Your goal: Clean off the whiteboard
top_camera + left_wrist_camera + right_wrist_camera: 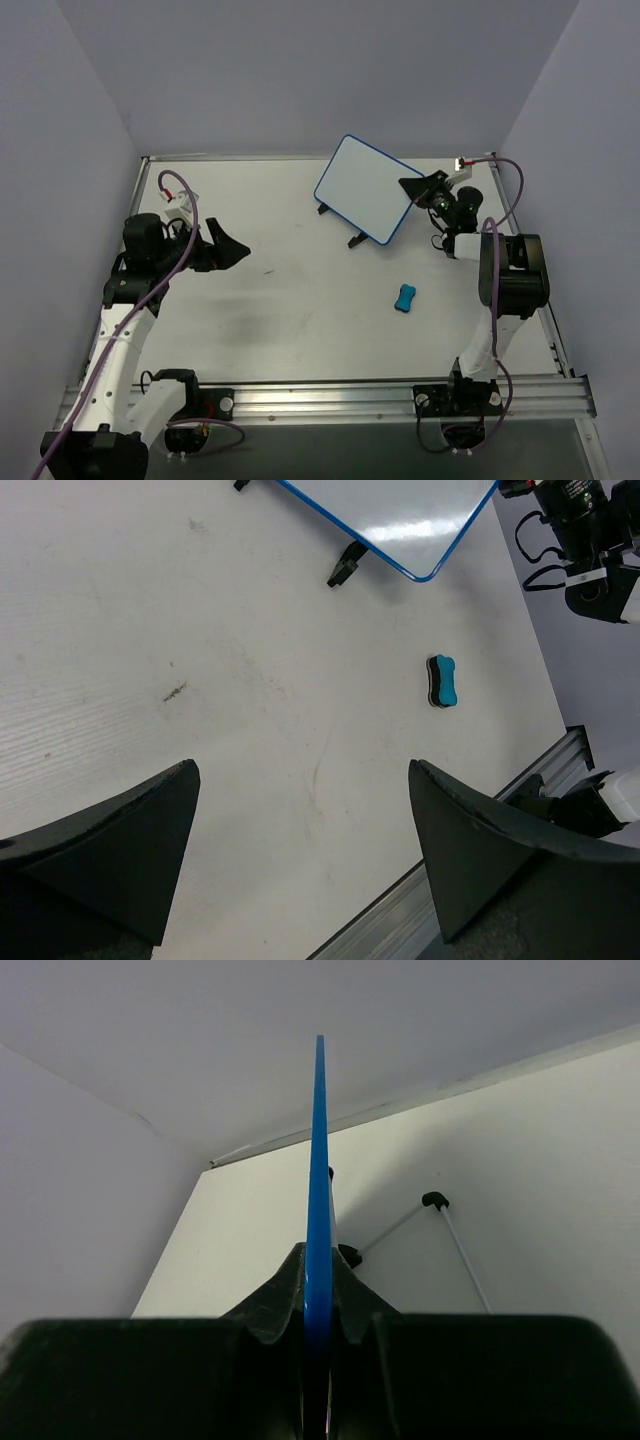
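Top external view: the whiteboard (362,187) is blank and shiny, with a thin blue rim, round corners and black feet. It is behind the small blue eraser (404,297), its edge pinched by the right tool (417,188). The left tool (232,247) is spread.

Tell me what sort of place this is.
Probably a robot lab test cell: a white table boxed in by blank walls, two arms bolted to a metal rail, a whiteboard and eraser as props.

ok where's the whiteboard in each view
top external: whiteboard upper centre-right, turned diagonal.
left wrist: its lower corner along the top edge.
right wrist: edge-on, a vertical blue line at centre.
shared landmark: the right end effector clamped on its edge.
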`<state>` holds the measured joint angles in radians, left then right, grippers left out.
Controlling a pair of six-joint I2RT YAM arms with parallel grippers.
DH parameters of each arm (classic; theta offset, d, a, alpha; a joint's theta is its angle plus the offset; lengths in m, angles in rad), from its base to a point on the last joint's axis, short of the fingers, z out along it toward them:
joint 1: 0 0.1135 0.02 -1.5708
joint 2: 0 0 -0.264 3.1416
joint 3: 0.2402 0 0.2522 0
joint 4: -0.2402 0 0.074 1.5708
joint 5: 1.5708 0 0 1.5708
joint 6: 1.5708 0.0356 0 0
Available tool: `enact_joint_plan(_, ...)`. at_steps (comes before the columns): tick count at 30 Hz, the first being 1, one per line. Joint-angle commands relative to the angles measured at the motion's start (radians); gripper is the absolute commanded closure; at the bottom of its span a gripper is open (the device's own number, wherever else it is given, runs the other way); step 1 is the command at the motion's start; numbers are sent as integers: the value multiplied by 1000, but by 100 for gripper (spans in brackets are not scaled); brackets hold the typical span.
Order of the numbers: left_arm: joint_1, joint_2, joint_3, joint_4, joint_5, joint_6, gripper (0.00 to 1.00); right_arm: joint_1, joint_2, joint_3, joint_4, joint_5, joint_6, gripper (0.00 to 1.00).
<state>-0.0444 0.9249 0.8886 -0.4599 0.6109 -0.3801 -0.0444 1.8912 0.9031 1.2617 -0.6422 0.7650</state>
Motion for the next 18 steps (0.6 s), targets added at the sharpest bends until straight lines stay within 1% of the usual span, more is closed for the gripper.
enact_joint_plan(1, -6, -6, 12, 33, 20, 14, 6, 6, -20, -33, 676, -13, -18, 100)
enact_joint_plan(7, -8, -6, 12, 35, 24, 14, 6, 3, 2, -73, 745, -31, -33, 100)
enact_joint_plan(11, -11, -8, 10, 40, 29, 10, 6, 20, -23, -131, 745, -34, -118, 100)
enact_joint_plan(14, -9, -8, 10, 41, 33, 9, 6, 26, -26, -147, 746, -42, -148, 100)
enact_joint_plan(18, -12, -14, 9, 44, 35, 9, 6, 40, -37, -177, 746, -47, -232, 100)
